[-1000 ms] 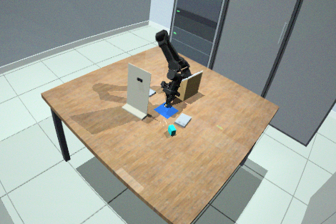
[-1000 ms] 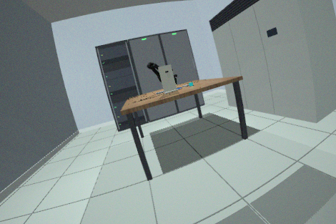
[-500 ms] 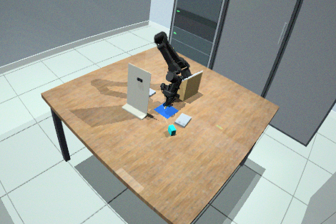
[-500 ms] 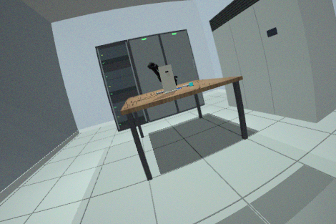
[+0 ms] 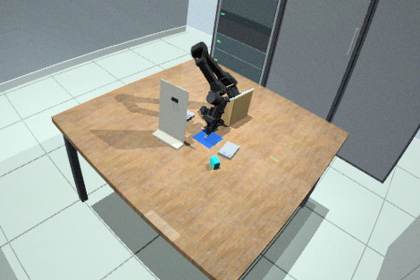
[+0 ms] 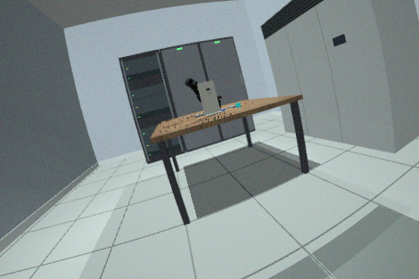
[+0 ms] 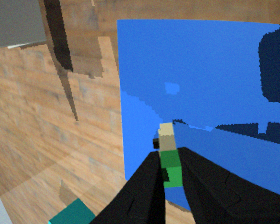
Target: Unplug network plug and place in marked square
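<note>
The plug (image 7: 171,159), green with a beige front end, is between the fingertips of my gripper (image 7: 168,157) (image 5: 206,135), which is shut on it. The plug is clear of the upright panel. It is over the left part of the blue marked square (image 7: 150,55) (image 5: 209,143), low down; whether it touches the surface cannot be told. The pale upright panel (image 5: 171,118) (image 6: 208,97) stands to the left of the gripper in the top view, with its dark socket opening (image 5: 174,99) high on its face. The thin tab cannot be made out clearly.
A teal block (image 5: 214,163) (image 6: 238,105) (image 7: 73,212) and a flat grey box (image 5: 229,149) lie near the square. A tan upright board (image 5: 239,109) stands beside the arm. Another small grey item (image 5: 189,115) lies partly hidden behind the panel.
</note>
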Controlling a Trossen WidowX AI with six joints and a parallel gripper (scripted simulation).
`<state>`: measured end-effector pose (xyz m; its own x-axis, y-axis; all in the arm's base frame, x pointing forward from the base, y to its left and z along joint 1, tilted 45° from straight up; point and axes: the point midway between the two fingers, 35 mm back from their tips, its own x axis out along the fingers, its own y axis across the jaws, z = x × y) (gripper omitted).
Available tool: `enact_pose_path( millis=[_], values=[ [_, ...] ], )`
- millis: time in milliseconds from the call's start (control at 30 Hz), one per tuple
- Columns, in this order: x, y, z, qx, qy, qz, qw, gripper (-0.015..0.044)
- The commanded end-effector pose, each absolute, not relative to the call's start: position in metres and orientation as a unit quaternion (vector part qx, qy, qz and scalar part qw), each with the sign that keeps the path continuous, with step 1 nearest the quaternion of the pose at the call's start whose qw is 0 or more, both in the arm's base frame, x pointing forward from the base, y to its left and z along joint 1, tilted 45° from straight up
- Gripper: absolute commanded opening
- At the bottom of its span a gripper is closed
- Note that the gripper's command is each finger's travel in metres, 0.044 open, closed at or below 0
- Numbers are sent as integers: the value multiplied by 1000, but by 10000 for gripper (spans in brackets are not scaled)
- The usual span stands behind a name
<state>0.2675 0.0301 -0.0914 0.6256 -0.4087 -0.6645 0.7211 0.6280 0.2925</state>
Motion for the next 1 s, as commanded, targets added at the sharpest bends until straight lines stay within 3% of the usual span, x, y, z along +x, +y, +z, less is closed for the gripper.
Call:
enact_pose_path(
  millis=[0, 767, 967],
  values=[
    [264, 25, -95, 272, 286, -331, 857, 0],
    [268, 22, -96, 275, 283, -331, 857, 0],
    [268, 22, -96, 275, 283, -331, 857, 156]
  ],
)
